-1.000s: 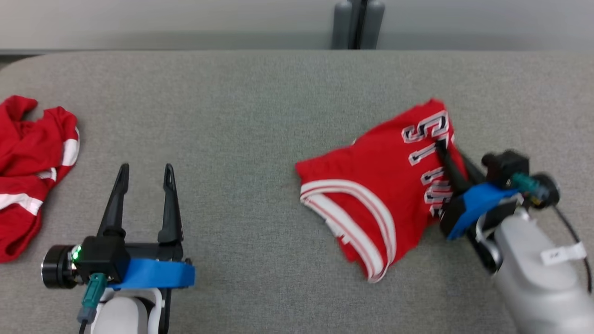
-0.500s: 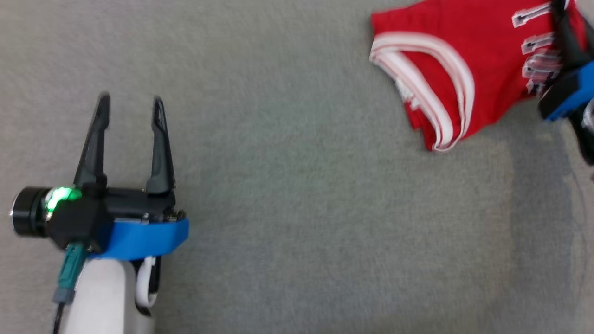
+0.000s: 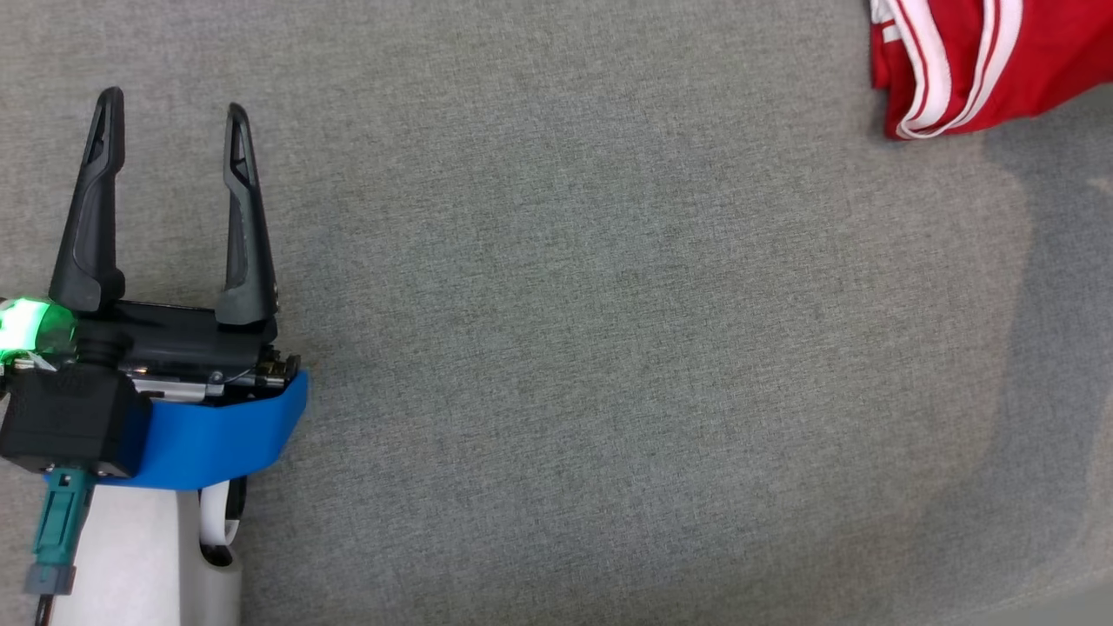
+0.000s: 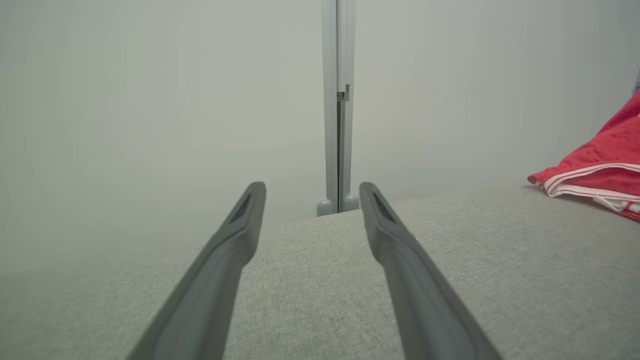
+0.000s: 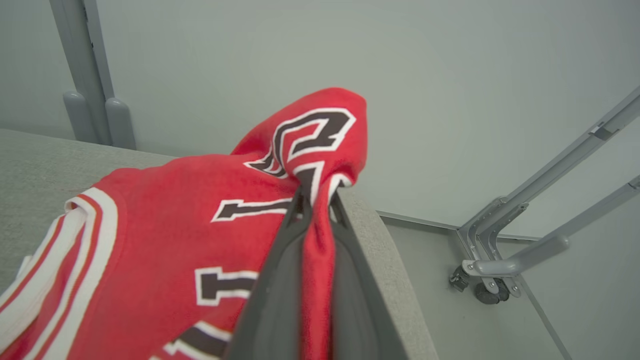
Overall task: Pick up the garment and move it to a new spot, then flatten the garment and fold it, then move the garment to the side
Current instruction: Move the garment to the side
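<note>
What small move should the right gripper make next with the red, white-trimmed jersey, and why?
Probably lower the right gripper and open it: its shut fingers pinch the red white-trimmed jersey, partly lifted, beside the edge of the grey cloth-covered table.

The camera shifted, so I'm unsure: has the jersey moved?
Yes, rightward: far more table now separates the jersey from the parked left gripper, beyond what the camera's shift explains.

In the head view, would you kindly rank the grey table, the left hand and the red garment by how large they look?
1. grey table, largest
2. left hand, though it sits nearer the camera
3. red garment, smallest as shown; the frame edge crops it
</note>
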Available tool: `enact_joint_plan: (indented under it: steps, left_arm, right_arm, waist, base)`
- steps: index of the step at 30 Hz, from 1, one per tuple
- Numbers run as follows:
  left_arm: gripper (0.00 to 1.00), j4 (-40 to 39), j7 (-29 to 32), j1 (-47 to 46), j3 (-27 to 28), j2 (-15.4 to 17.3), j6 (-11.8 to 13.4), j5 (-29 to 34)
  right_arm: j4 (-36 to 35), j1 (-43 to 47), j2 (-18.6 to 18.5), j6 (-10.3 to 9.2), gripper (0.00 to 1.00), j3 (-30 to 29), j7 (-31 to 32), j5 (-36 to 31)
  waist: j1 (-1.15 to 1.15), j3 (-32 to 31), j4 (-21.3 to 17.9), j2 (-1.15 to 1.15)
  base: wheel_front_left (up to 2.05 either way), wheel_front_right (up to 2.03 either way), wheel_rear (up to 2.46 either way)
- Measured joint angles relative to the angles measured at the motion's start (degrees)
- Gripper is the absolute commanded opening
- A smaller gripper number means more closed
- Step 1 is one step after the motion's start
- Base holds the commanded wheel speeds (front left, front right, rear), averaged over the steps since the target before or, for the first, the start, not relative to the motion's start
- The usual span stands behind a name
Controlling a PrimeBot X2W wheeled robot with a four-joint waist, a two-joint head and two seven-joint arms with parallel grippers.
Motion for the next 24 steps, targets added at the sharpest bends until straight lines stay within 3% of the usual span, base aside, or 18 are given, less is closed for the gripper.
enact_joint_plan:
  steps: [9,10,11,19,24]
  left_arm:
    - [1.0,-2.3,0.0,0.1,0.1,1.4,0.7,0.0]
    - [1.0,-2.4,0.0,0.1,0.1,1.4,0.9,0.0]
    - [1.0,-2.4,0.0,0.1,0.1,1.4,1.0,-0.1]
    - [1.0,-1.7,0.0,0.1,0.0,0.7,1.9,-1.2]
    - [1.0,-0.1,0.0,0.4,0.0,0.0,2.0,-2.1]
  right_arm:
    - [4.7,-6.9,-0.6,0.0,0.0,3.5,2.4,-1.9]
    - [5.7,-7.5,-0.5,0.0,0.28,3.6,2.5,-2.3]
    - [6.5,-8.2,-0.5,0.0,1.0,3.7,2.5,-3.1]
    - [8.5,-11.5,-0.3,-0.01,1.0,0.1,-0.1,-9.4]
    - [2.1,-8.5,1.9,0.0,1.0,-4.7,-0.3,-10.8]
  waist:
    - [0.0,1.8,-0.2,0.0]
    - [0.0,1.9,-0.1,0.0]
    - [0.0,2.0,0.1,0.0]
    - [0.0,1.4,1.8,0.0]
    - [0.0,-1.1,2.8,-0.01]
  base:
    - [0.0,0.0,0.0]
    - [0.0,0.0,0.0]
    - [0.0,0.0,0.0]
    - [0.0,0.0,0.0]
    - [0.0,0.0,0.0]
